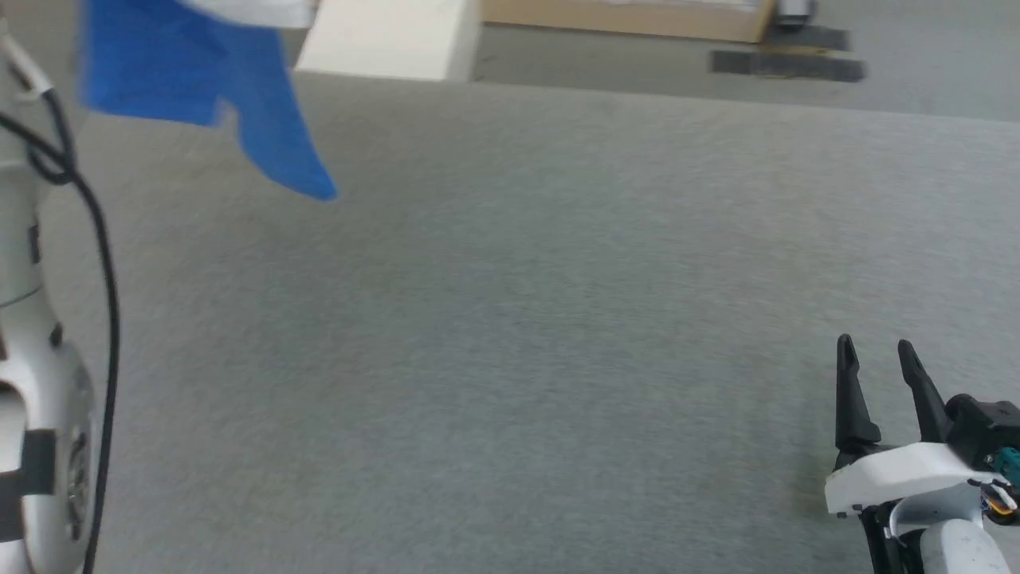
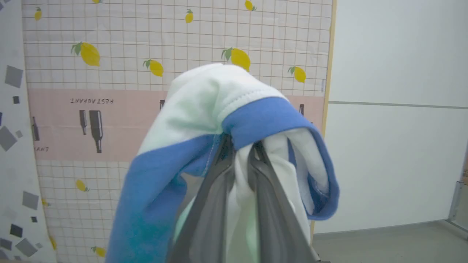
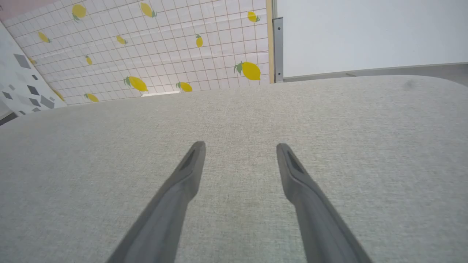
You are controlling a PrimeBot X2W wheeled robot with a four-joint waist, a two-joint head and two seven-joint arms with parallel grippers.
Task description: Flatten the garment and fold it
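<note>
Status: the task is at an early stage, with neither flattening nor folding achieved. The garment (image 2: 204, 106) is not laid out on the worktop (image 1: 510, 319). It is held aloft in a bunch by the left gripper (image 2: 241, 146), whose fingers are clamped together on a gathered wad of white body cloth and blue trim that drapes over and around their tips. In the head view a blue sleeve (image 1: 191, 72) hangs above the far left part of the worktop, blurred. Whether its lowest point touches the grey cloth surface cannot be told. The rest of the shirt runs out of that view's top edge, so its overall lie is not verifiable. The right gripper (image 1: 875, 351) sits low over the near right part of the worktop, fingers well apart and holding nothing, well apart from the garment. The grey surface between the sleeve and that gripper carries no fabric. In my judgement the work left is the whole of the task: bring the shirt down onto the worktop, spread body and sleeves flat, most likely with the free right gripper taking a second hold, then make the folds. One risk is noted: a single bunched grip gives little control over how the cloth lands, so creases and a twisted sleeve are likely on set-down.
</note>
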